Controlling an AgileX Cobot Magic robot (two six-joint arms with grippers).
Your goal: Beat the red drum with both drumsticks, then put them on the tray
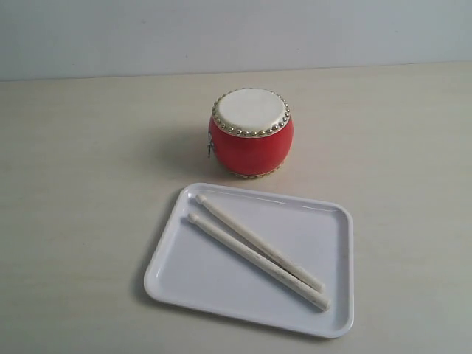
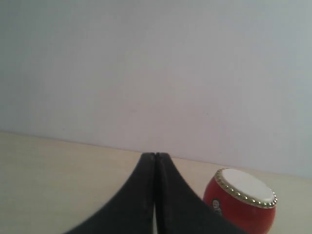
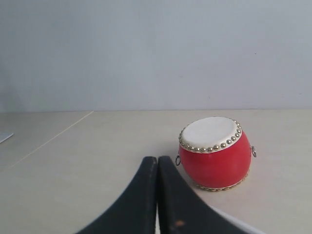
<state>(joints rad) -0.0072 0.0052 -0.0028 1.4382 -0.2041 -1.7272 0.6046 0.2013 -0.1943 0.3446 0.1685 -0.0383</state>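
Drumsticks (image 1: 258, 260) lie in the tray (image 1: 192, 274), at six o'clock from the red drum (image 1: 251, 144). The left tool (image 2: 155, 159) and right tool (image 3: 157, 162) are pinched together, empty.

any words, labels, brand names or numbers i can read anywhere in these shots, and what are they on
No readable text in any of the three views.
red drum: no lettering seen on its side or skin.
drumsticks: faint specks near the thick ends, too small to tell if they are print.
tray: plain white, no print seen.
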